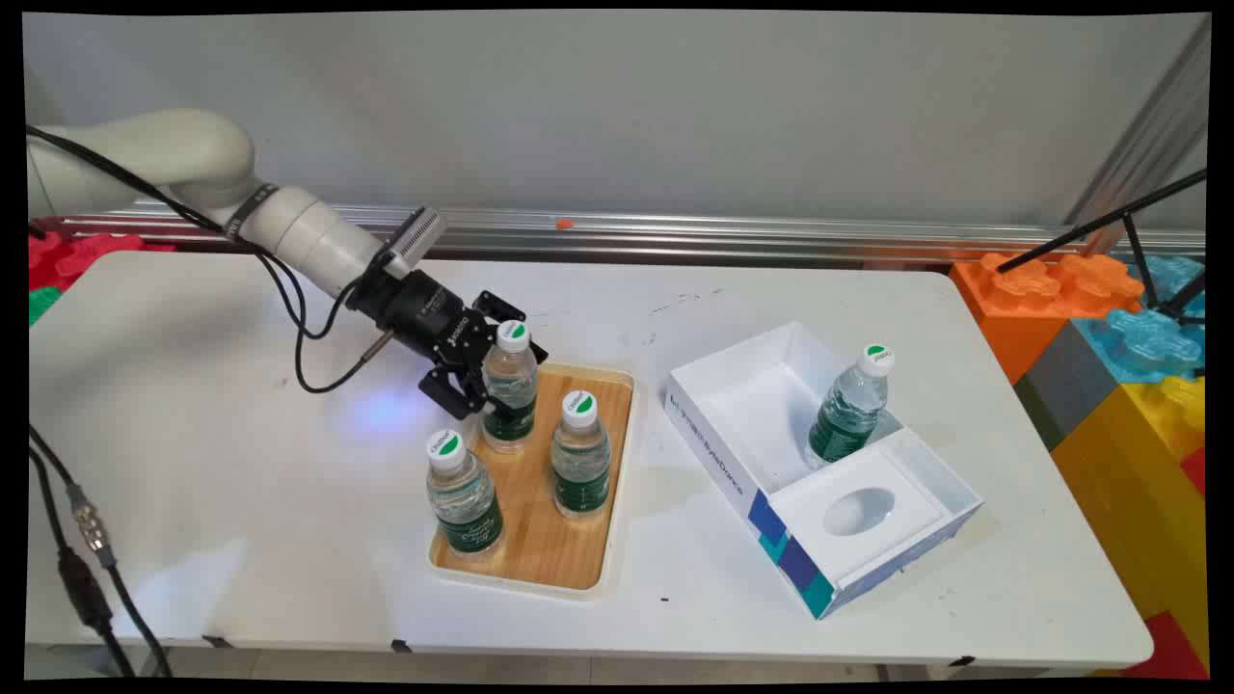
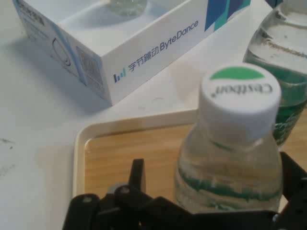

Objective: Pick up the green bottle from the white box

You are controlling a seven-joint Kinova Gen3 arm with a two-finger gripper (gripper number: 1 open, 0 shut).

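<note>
My gripper (image 1: pixel 501 379) reaches in low from the left and straddles the far-left water bottle (image 1: pixel 511 395) on the wooden tray (image 1: pixel 540 545). The bottle is clear, with a green label and a white cap, and it stands upright. In the hand view this bottle (image 2: pixel 230 153) sits between the fingers of the gripper (image 2: pixel 216 184). The left finger (image 2: pixel 137 176) stands apart from the bottle's side, so the gripper is open. Two more bottles stand on the tray, one in the middle (image 1: pixel 581 458) and one at the near left (image 1: pixel 464 501).
To the right of the tray lies an open white box (image 1: pixel 733 414) with ByteDance lettering; another bottle (image 1: pixel 850 405) stands inside it. Coloured foam blocks (image 1: pixel 1109 328) are stacked at the right edge of the table. Black cables (image 1: pixel 87 569) hang at the near left.
</note>
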